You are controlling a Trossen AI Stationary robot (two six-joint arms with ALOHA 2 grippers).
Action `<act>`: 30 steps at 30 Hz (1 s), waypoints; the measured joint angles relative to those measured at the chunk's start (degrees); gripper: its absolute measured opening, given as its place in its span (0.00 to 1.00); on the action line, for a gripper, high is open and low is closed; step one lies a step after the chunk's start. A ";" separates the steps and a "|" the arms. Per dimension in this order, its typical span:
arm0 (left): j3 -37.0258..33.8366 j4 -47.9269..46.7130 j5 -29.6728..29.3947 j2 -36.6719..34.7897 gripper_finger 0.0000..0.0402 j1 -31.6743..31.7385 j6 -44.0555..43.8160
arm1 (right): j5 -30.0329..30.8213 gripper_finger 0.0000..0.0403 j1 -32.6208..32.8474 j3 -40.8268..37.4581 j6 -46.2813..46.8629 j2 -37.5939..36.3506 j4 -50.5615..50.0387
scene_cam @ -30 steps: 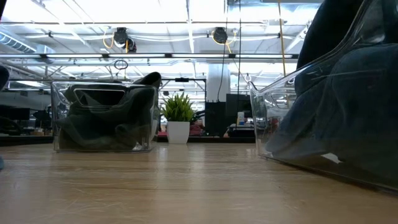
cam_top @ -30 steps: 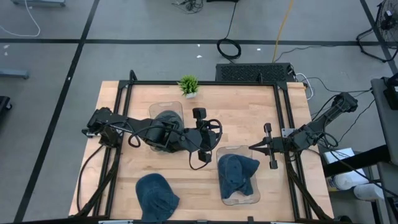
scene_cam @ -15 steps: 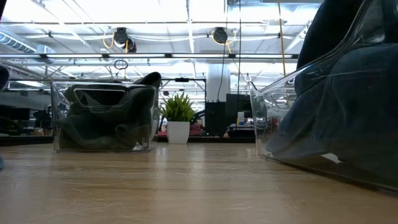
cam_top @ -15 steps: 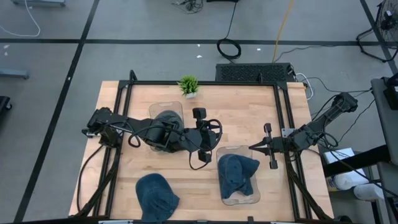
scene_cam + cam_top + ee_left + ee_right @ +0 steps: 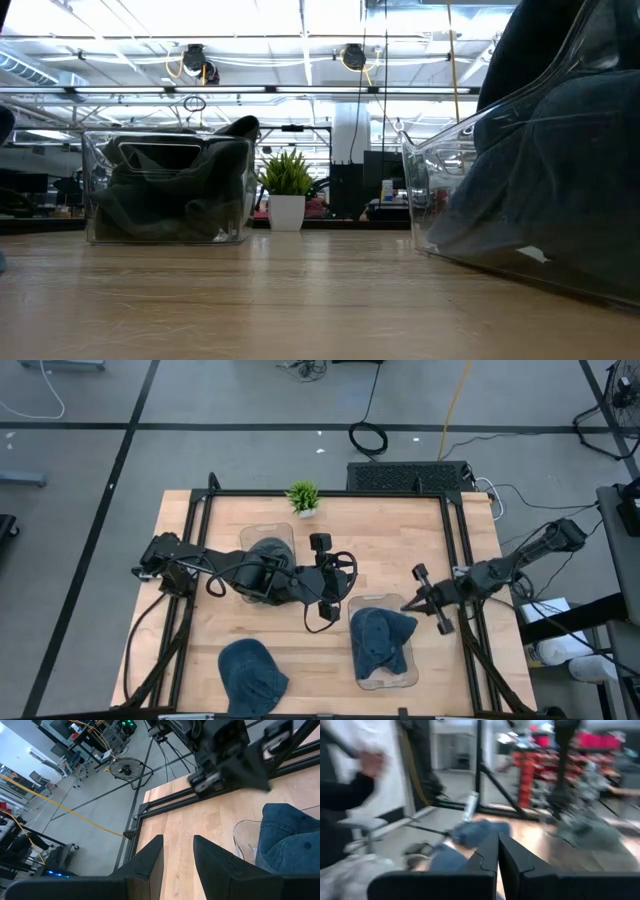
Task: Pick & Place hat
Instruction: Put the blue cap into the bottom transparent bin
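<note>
The hat (image 5: pixel 252 672) I took for the task's own lay loose on the table's (image 5: pixel 390 530) near edge, on the left side, outside any bin. A second hat (image 5: pixel 382 641) sat in the clear bin (image 5: pixel 387 678) near the right arm, and a dark one (image 5: pixel 268 550) filled the far bin (image 5: pixel 268 528) beside the plant (image 5: pixel 303 495).

My left gripper (image 5: pixel 322 603) hung over the middle of the table, fingers (image 5: pixel 150 857) a narrow gap apart with nothing between them. My right gripper (image 5: pixel 410 600) pointed at the near bin's rim with its fingers (image 5: pixel 487 855) pressed shut and empty.

The worry I had was the right arm: closed fingers so near that light bin could have nudged or tipped it and spilled its hat. Shut, it also could not have taken cloth without opening first. On the left, the narrow gap might have pinched only a fold, letting the soft denim slip out mid-carry. Both arms near the centre could have clashed.
</note>
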 joint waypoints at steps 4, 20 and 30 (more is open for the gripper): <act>0.00 -0.01 0.01 0.00 0.29 0.01 0.00 | 0.47 0.00 -6.46 -0.92 2.55 -0.11 -0.77; 0.00 16.34 0.04 -0.07 0.29 0.00 1.42 | 0.62 0.00 -15.86 -0.87 1.60 -14.03 -9.53; 0.04 19.16 -0.48 -0.09 0.29 0.45 1.05 | 0.53 0.00 -15.86 -0.85 0.43 -14.40 -8.92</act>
